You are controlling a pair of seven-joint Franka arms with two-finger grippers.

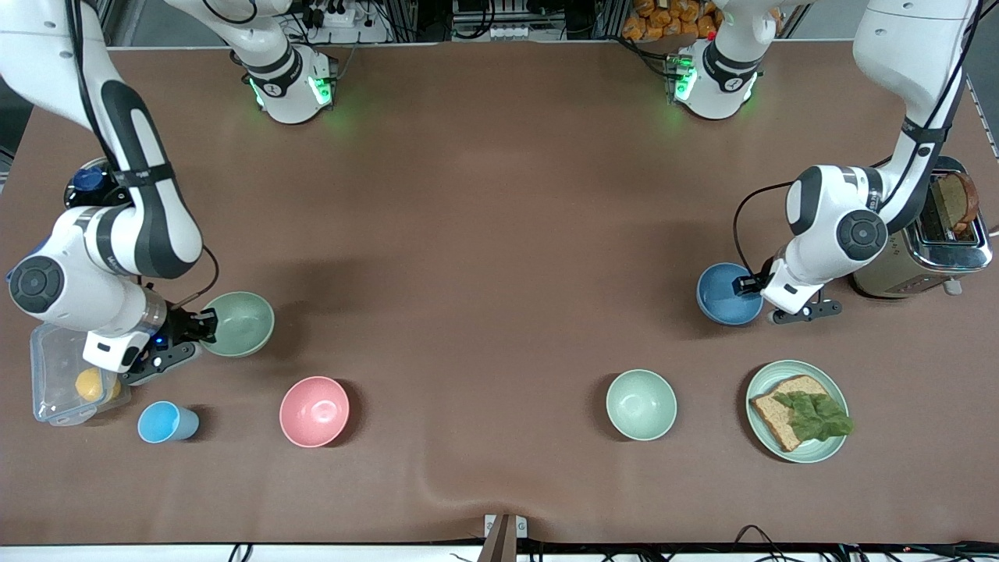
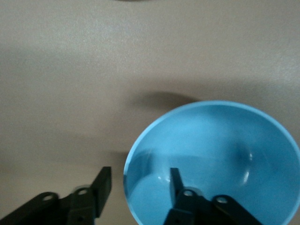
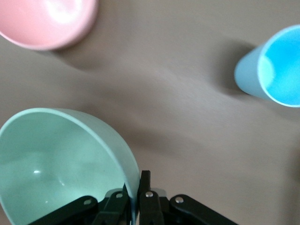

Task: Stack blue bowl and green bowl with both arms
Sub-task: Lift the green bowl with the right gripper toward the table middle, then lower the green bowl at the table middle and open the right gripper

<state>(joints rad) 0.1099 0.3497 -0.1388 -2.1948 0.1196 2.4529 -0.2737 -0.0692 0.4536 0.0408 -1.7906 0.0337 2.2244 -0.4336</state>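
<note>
At the right arm's end of the brown table [image 1: 484, 234], a clear plastic lidded box [image 1: 55, 375] holding something yellow is sitting by the table's edge, with a small light-blue plastic cup [image 1: 167, 422] just beside it, nearer the front camera. The right gripper [image 1: 204, 324] is pinching the rim of the round sage-green bowl [image 1: 238, 323], its fingers [image 3: 145, 187] closed tight on the wall, one inside and one outside; the bowl is hanging in the air, farther from the camera than the round glossy pink bowl [image 1: 314, 410]. A wide bare stretch of table is lying open between that pair and the paler mint-green bowl [image 1: 641, 404]. Toward the left arm's end, the left gripper [image 1: 753, 285] is straddling the rim of the round glossy sky-blue bowl [image 1: 722, 297], one finger [image 2: 176, 180] inside and the other outside with a gap showing, so the jaws are standing apart. A green plate [image 1: 761, 382] with bread and lettuce is sitting nearer the camera, and a metal toaster [image 1: 929, 254] is standing beside the left arm.
</note>
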